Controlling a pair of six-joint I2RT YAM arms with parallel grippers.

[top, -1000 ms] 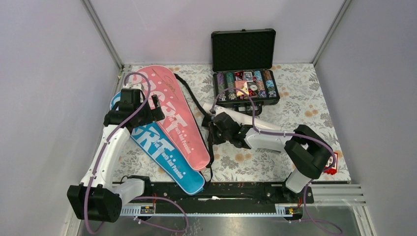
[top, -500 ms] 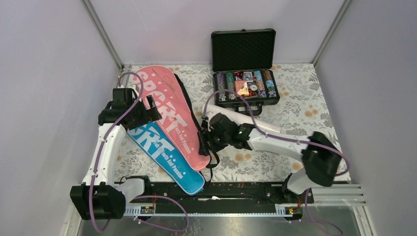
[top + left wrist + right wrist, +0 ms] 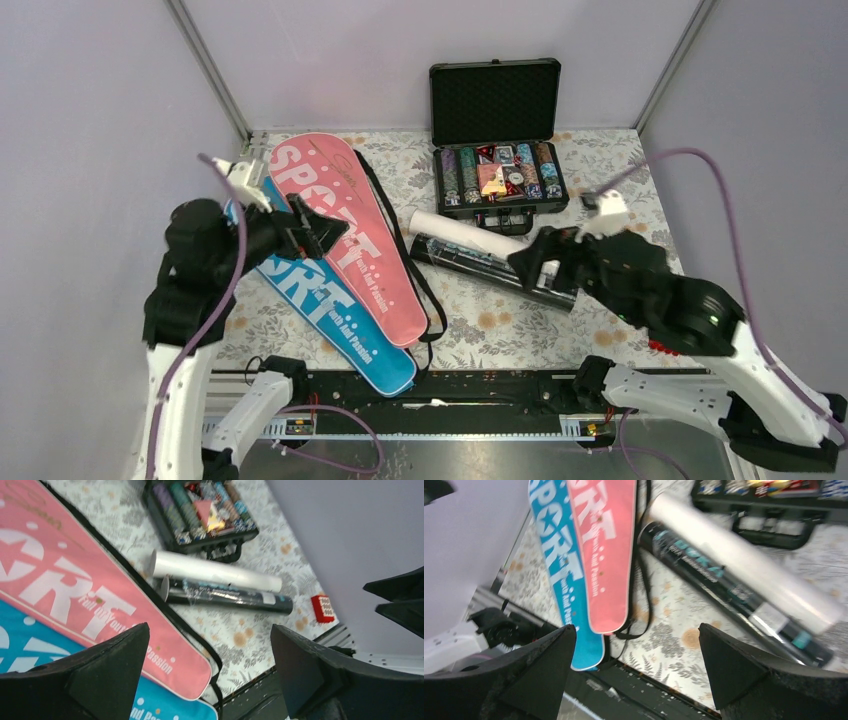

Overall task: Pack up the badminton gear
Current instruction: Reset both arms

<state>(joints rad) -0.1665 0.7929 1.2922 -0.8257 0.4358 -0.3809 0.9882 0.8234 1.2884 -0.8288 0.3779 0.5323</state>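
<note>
Left claw and right claw stand apart, gripping nothing. White tube and dark tube lie touching, midway across the worktop, well apart from its right edge. Pink cover overlaps blue cover at left.

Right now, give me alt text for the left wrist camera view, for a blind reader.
A white tube and a dark tube lie side by side on a floral table, framed by the open left pincer. A pink cover overlapping a blue cover fills the left; an open chip case sits beyond the tubes, a red block to their right.
</note>
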